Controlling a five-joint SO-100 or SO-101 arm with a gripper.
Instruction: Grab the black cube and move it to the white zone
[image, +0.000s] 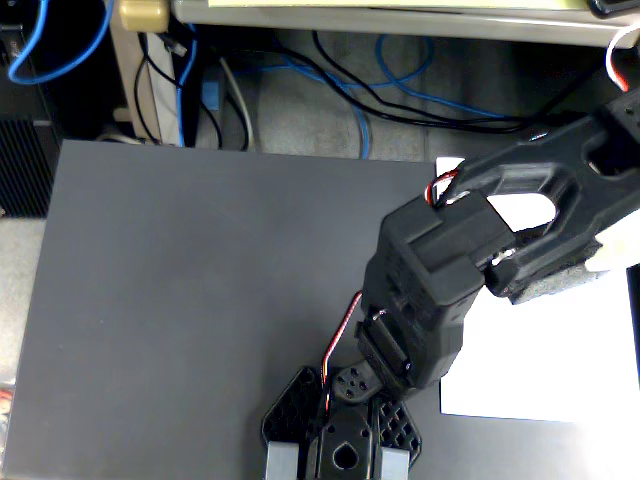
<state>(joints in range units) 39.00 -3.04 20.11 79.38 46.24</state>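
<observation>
The black cube (556, 286), a speckled block of coarse foam, shows at the right of the fixed view, tucked under the black gripper's jaws. My arm reaches to the right from its base and the gripper appears shut on the block, which it holds over the upper part of the white zone (540, 365). The white zone is a flat sheet of paper on the right side of the dark grey table (200, 300). Part of the sheet shows through the opening in the arm's link. A pale fingertip shows at the block.
The arm's base (340, 440) stands at the table's front edge, left of the paper. Blue and black cables (360, 100) lie on the floor beyond the table's far edge. A dark ribbed box (25, 165) stands at the far left.
</observation>
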